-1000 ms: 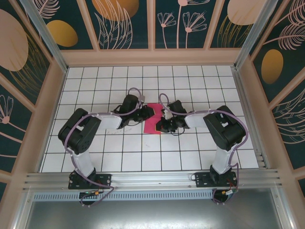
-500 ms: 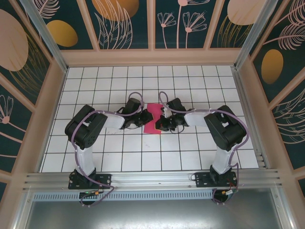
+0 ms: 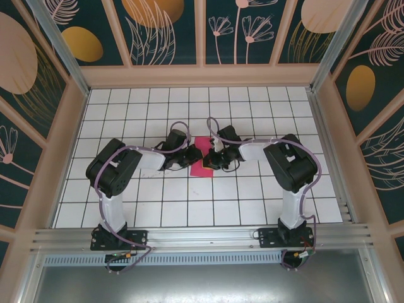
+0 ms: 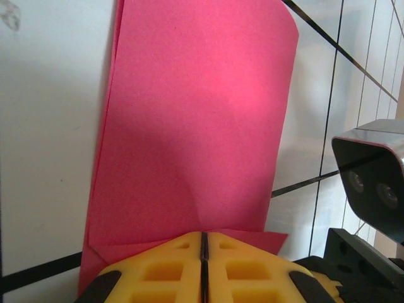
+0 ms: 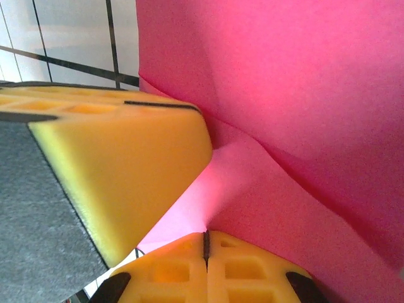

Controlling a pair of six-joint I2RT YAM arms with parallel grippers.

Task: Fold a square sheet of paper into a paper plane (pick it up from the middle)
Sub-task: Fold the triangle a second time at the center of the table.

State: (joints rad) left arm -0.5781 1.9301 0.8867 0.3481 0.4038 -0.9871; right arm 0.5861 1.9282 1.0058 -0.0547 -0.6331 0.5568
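Pressing down with left gripper (image 4: pixel 203 235), fingers slightly parted, and right gripper (image 5: pixel 205 232), clamped, on folded magenta-pink paper sheet (image 4: pixel 196 113), well clear of every edge of white gridded table (image 3: pixel 158 208). Best to rub flat along the crease without dragging.

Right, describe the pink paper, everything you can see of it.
The paper is thin, matte magenta-pink, folded into a tall oblong. Doubled layers show along one long edge, and one corner curls. Soft creases run across it. It lies on the white tiled table, mid-table. A small flap sits at one end, where the slightly open left hand meets it. The shut right hand meets a raised crease. Whether either pinches it is unclear.
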